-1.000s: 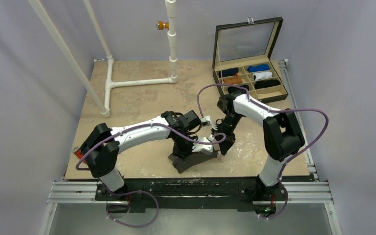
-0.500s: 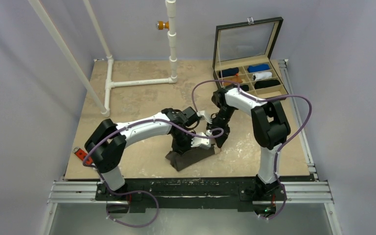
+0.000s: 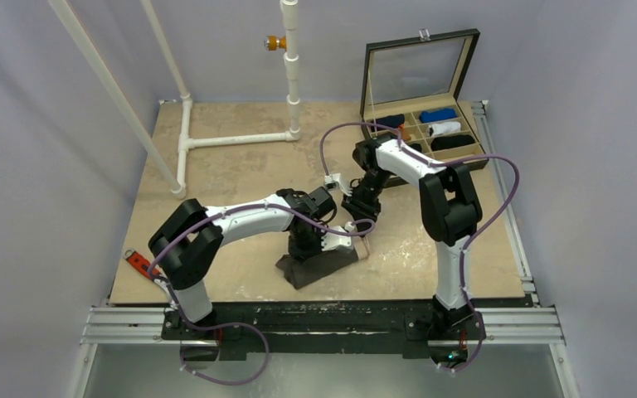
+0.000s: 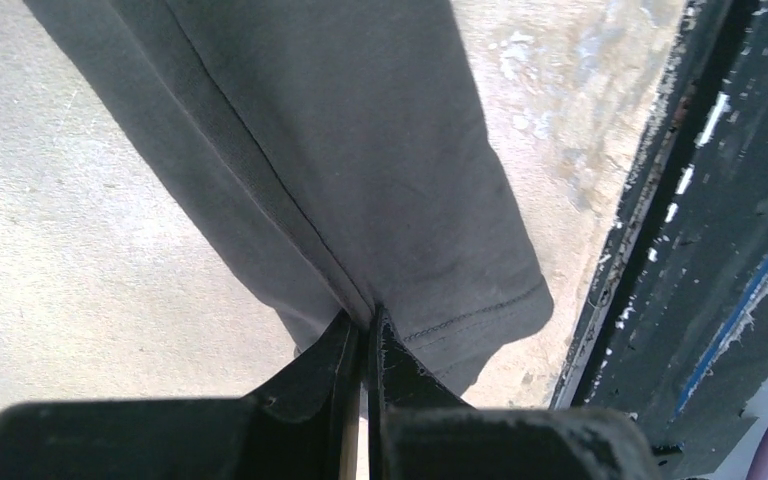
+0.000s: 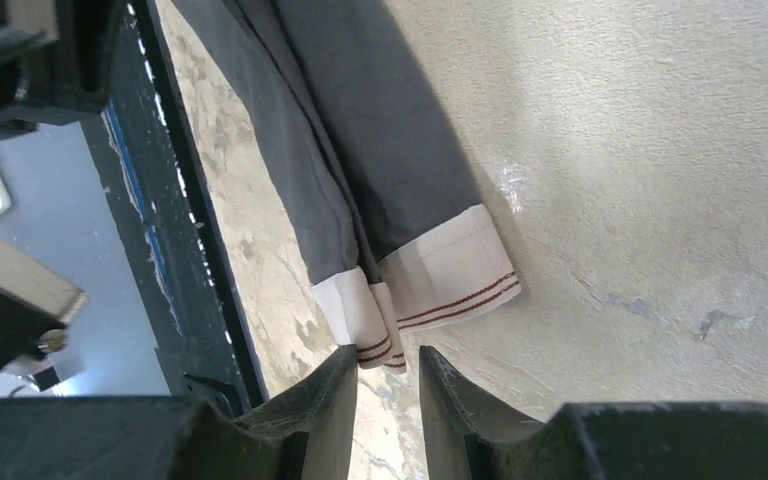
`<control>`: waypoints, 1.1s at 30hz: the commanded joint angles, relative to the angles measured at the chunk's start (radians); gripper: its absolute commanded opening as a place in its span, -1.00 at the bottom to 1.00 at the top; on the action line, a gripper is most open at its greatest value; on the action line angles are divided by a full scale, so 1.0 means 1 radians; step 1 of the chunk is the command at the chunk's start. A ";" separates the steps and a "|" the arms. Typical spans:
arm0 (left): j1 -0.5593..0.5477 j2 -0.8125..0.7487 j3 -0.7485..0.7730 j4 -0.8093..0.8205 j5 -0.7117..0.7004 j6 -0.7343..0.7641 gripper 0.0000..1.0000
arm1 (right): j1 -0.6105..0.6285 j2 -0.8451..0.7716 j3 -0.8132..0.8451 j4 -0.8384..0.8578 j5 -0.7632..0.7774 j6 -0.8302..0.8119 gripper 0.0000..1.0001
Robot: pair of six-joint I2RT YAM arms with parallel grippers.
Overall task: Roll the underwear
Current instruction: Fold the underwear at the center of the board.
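Observation:
The underwear (image 3: 313,269) lies folded into a long dark grey strip near the table's front edge, its pale waistband (image 3: 358,248) at the right end. My left gripper (image 3: 308,253) is shut, pinching a lengthwise fold of the grey fabric (image 4: 360,150) near its hemmed end; the fingertips (image 4: 350,335) meet on the crease. My right gripper (image 3: 355,217) hovers just behind the waistband end, open and empty. In the right wrist view the gripper (image 5: 388,368) has its jaws a little apart, just short of the cream waistband (image 5: 455,275) with its red stripes.
An open black compartment box (image 3: 473,159) with navy, blue, white, orange and black rolls stands at the back right. A white pipe frame (image 3: 232,139) stands at the back left. A red tool (image 3: 139,261) lies at the left edge. The black front rail (image 4: 680,230) runs close beside the underwear.
My right gripper has drawn back from the waistband end toward the far side, and its arm has swung left. My left gripper and the underwear have shifted slightly left.

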 commanded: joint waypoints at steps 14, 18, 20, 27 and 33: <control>0.030 0.052 0.000 0.069 -0.083 -0.145 -1.00 | -0.013 -0.153 -0.050 0.163 -0.060 0.145 -0.34; 0.033 0.060 0.003 0.070 -0.085 -0.152 -1.00 | -0.024 -0.186 -0.074 0.176 -0.063 0.159 -0.33; 0.034 0.063 0.004 0.072 -0.085 -0.156 -1.00 | -0.032 -0.204 -0.083 0.170 -0.075 0.158 -0.33; 0.039 0.071 0.009 0.069 -0.068 -0.168 -1.00 | -0.035 -0.226 -0.153 0.090 -0.168 0.079 -0.43; 0.042 0.069 0.012 0.069 -0.061 -0.173 -1.00 | -0.035 -0.214 -0.192 0.056 -0.217 0.026 -0.44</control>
